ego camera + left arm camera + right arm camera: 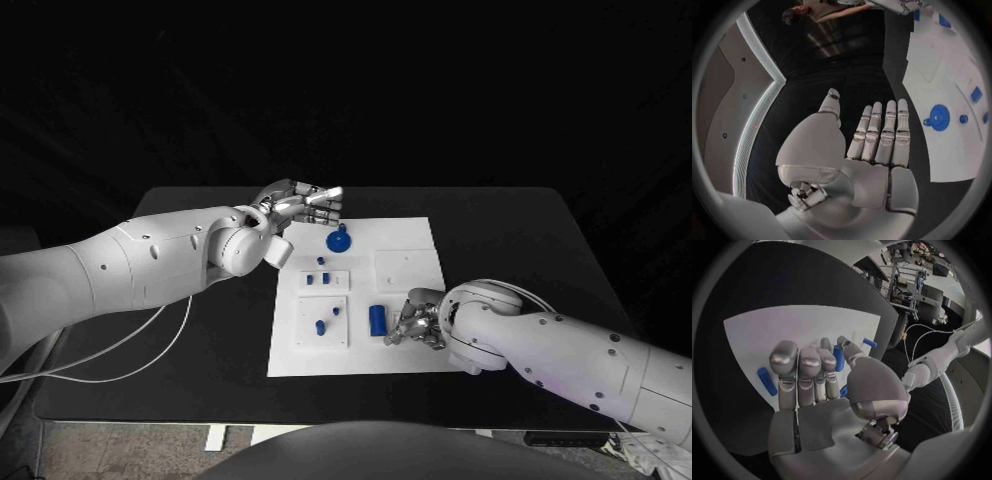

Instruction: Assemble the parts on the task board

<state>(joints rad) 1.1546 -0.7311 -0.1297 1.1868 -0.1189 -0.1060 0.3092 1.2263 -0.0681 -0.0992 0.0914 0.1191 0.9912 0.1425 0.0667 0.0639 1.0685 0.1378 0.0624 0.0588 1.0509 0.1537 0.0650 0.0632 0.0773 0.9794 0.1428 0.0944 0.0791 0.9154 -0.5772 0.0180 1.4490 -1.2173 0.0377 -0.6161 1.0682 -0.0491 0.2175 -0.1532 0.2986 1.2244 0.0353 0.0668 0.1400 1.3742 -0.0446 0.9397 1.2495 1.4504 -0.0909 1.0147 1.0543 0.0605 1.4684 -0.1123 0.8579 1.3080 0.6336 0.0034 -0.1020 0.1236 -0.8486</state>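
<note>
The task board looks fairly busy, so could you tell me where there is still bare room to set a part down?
On the task board, the near strip along its front edge is bare, as is the far right corner beyond the raised square. It is crowded mid-board: the small blue parts, the blue cylinders beside the right hand, and the blue disc near the left hand.

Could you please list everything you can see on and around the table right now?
Table: one, black, under everything.
Task board: one, white plate, middle of the table.
Round part: one, blue disc, far end of the board.
Long parts: two, blue, near end of the board, one on each side of the right hand.
Small parts: several, blue, on the board's left side.
Cables: two, white, table's left.
Left hand: silver, fingers straight, at the board's far left corner, holding nothing.
Right hand: silver, fingers curled over the board's near end.
</note>
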